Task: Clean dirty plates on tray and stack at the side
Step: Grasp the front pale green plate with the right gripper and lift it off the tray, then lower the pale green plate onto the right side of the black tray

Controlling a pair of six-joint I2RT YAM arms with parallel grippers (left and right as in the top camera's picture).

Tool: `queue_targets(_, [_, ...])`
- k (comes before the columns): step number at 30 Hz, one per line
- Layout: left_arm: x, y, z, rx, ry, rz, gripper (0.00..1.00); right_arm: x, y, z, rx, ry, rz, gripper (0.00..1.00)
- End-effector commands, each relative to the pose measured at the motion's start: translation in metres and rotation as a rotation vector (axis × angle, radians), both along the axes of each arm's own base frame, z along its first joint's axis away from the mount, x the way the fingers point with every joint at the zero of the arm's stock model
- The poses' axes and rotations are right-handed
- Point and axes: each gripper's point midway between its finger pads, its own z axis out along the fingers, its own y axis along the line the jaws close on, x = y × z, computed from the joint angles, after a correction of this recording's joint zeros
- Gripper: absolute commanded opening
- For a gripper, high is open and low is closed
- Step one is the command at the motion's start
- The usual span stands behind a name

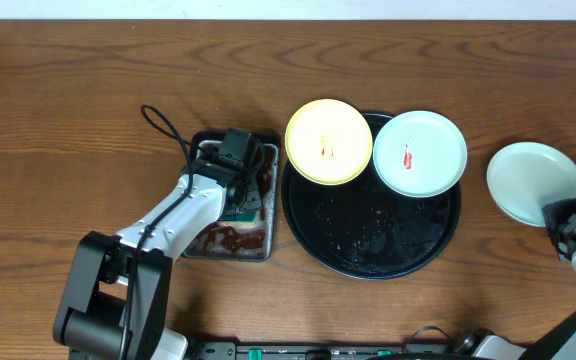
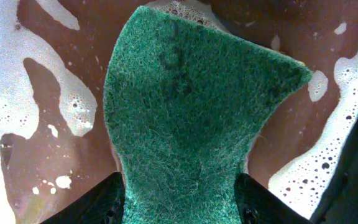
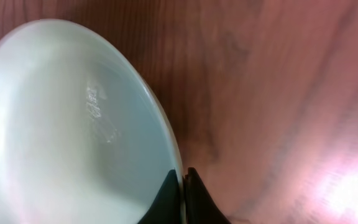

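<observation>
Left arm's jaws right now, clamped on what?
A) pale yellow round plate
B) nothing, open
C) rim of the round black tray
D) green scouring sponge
D: in the left wrist view the green scouring sponge sits pinched between the left arm's jaws above brown sudsy liquid, and the overhead view puts that arm over the rectangular metal pan.

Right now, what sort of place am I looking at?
Likely a robot lab bench staged for dishwashing: a black tray holding a red-smeared mint plate, and a pan of sudsy brown water where the left fingers grip a green sponge.
</observation>
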Motion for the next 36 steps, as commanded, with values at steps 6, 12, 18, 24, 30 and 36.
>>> queue_targets(6, [-0.009,0.004,-0.010,0.014,0.035,0.001,0.58,0.060,0.032,0.026,0.050,-0.257,0.344,0.59])
queue_targets(12, [-0.009,0.004,-0.010,0.014,0.035,0.001,0.58,0.092,0.103,0.043,-0.021,-0.360,0.828,0.66])
queue_targets(18, [-0.009,0.004,-0.010,0.014,0.035,0.001,0.58,0.110,0.157,0.039,-0.187,-0.304,1.118,0.69])
queue_targets(24, [-0.010,0.004,-0.010,0.015,0.038,0.001,0.58,0.120,0.167,0.008,-0.280,-0.159,1.133,0.63])
queue_targets(30, [-0.010,0.004,-0.010,0.016,0.039,0.001,0.58,0.129,0.168,-0.008,-0.271,-0.157,1.121,0.56])
queue_targets(36, [-0.010,0.004,-0.010,0.015,0.038,0.001,0.58,0.134,0.166,-0.006,-0.289,-0.169,1.112,0.23])
